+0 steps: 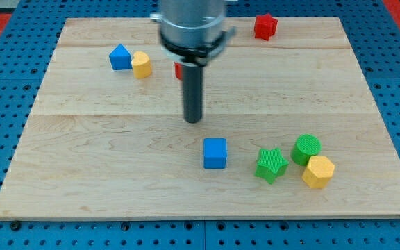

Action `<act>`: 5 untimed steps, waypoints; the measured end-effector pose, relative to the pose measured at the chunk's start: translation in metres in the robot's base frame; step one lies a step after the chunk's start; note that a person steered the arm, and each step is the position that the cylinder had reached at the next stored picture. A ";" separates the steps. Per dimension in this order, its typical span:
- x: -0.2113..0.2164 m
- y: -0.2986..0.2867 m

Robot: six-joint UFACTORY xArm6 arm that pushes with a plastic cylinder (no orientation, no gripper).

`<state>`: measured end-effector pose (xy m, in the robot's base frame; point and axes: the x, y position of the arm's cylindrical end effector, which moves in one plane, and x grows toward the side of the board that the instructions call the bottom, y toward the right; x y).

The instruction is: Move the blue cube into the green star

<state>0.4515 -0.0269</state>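
The blue cube [214, 153] lies on the wooden board [103, 167] a little below the centre. The green star [271, 164] lies to its right, a short gap between them. My tip [193, 120] is above and slightly left of the blue cube, apart from it. The dark rod rises from it to the arm's grey head at the view's top.
A green cylinder [306, 148] and a yellow hexagonal block [318, 171] sit right of the star, close together. A second blue block [120, 57] touches a yellow block [141, 64] at upper left. A red block [264, 26] is at the top; another red block [178, 70] is mostly hidden behind the rod.
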 end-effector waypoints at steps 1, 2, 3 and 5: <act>0.037 -0.008; 0.041 0.015; 0.049 0.006; 0.073 0.091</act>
